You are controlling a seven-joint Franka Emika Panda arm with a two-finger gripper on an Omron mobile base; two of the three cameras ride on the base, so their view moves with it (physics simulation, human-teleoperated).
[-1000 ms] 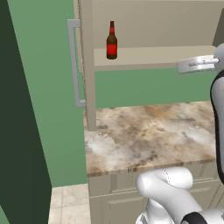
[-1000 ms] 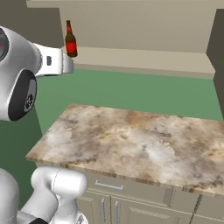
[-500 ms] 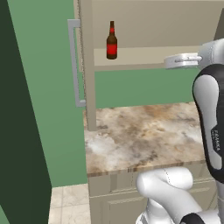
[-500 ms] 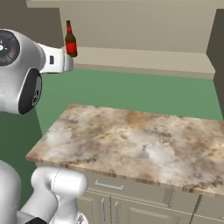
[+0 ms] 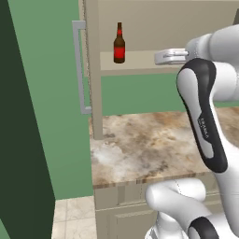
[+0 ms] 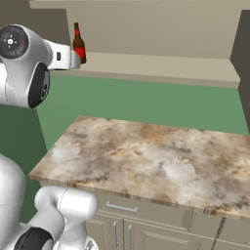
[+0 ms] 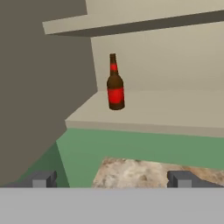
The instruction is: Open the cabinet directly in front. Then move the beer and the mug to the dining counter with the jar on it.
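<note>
The cabinet (image 5: 93,70) stands open in front of the hand and is the biggest thing here. Its left door is swung out toward the robot, to the left of the hand, and the long grey handle (image 5: 80,65) on that door runs vertically. Inside the cabinet there are two beige shelves, one above the other; the lower one lies ahead of the hand and a little higher than its fingertips.

Under the lower shelf, below the hand, lies the mottled brown and beige marble worktop (image 6: 146,156). It sits on beige drawer units (image 6: 146,219). The wall between the worktop and the lower shelf is green.

The beer (image 7: 115,83) stands upright on the left part of the lower shelf, near its front edge and not far from the left wall of the cabinet. From the hand it is straight ahead, slightly to the left, and still well apart from the fingers. Its red label and red neck band are turned to the hand.

The hand (image 7: 111,179) is fully spread, with the two fingertips (image 7: 43,179) far from each other, and it holds nothing. It hangs in the air above the worktop, at about the level of the lower shelf.
</note>
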